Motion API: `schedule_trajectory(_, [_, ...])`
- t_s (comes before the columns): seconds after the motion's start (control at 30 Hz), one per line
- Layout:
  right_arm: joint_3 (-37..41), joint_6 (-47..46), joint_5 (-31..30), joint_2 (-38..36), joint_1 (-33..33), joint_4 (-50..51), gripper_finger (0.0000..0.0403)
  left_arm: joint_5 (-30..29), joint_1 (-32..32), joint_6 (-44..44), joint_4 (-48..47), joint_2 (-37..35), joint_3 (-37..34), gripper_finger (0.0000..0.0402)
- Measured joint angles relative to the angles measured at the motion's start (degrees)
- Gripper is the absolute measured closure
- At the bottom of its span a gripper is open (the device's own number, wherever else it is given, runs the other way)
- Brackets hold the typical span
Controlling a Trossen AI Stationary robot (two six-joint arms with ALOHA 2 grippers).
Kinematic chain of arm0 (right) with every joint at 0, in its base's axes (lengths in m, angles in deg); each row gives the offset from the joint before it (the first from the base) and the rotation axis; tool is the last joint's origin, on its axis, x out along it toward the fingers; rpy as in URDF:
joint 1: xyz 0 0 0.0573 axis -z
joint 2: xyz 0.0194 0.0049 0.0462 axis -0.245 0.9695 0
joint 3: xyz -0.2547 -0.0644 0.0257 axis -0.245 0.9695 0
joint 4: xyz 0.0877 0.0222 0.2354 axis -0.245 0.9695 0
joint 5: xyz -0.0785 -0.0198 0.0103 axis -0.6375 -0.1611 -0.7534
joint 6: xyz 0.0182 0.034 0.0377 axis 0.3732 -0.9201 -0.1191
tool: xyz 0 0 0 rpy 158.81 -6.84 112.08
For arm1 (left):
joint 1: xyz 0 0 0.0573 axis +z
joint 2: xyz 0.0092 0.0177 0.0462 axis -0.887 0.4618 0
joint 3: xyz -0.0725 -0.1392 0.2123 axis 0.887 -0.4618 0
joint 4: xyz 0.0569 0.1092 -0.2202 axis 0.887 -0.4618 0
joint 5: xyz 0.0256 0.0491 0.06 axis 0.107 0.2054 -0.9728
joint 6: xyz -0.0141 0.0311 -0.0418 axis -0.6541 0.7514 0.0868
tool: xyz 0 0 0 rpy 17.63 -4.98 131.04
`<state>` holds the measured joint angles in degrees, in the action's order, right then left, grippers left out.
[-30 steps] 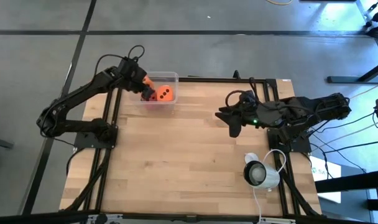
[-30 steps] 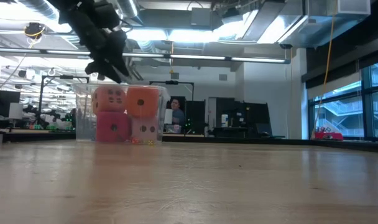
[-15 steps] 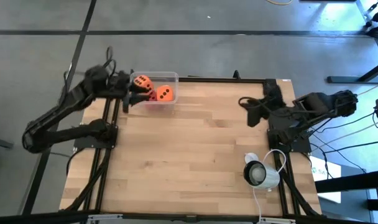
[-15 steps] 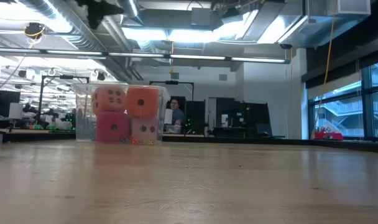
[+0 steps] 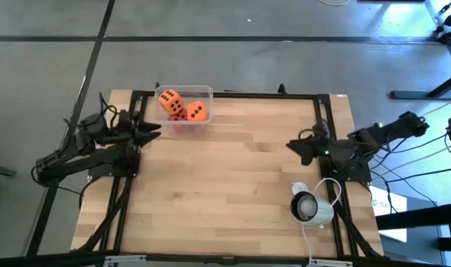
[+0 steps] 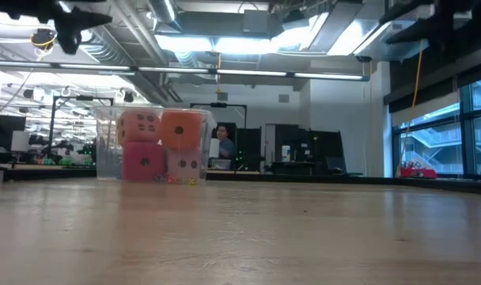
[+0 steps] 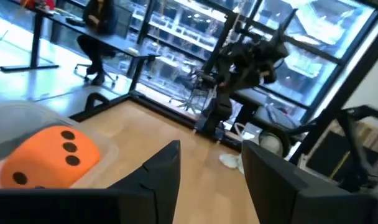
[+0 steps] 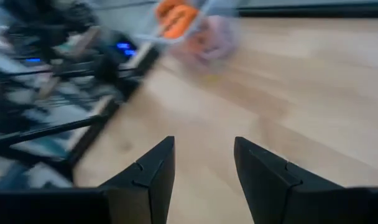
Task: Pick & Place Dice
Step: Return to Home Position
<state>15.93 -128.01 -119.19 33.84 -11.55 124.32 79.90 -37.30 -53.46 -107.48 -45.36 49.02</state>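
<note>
From above, we see the dice [image 5: 182, 109] lying in the clear bin [image 5: 208, 123] at the far left corner of the bench [image 5: 233, 193]. Two orange ones lie uppermost, with red showing under them. The left tool [image 5: 151, 131] hangs over the bench's left edge, just beside the bin but apart from it. The right tool [image 5: 294, 146] hangs near the right edge, well apart from the bin. A white camera [image 5: 308, 206] sits on the bench near the right arm's base.

At bench level, we count four dice in the bin, stacked two on two. A pale orange one and a brighter orange one are on top, a red one and a pale pink one beneath. A person [image 6: 222, 145] sits in the room behind.

Through the left wrist, we find the left tool's fingers [image 7: 166, 169] parted, with nothing between them. An orange die [image 7: 47, 157] lies close by, behind the bin wall. Through the right wrist, that tool's fingers [image 8: 153, 168] are likewise spread and empty, and the bin is a blur far across the bench.
</note>
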Motion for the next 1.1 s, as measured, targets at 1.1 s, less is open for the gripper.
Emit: schedule_trajectory(1.1, [40.2,41.9,8.8,-14.0,8.4,-52.8,0.0321,-13.3,-19.5,6.3,14.6,-0.8,-24.8,0.03])
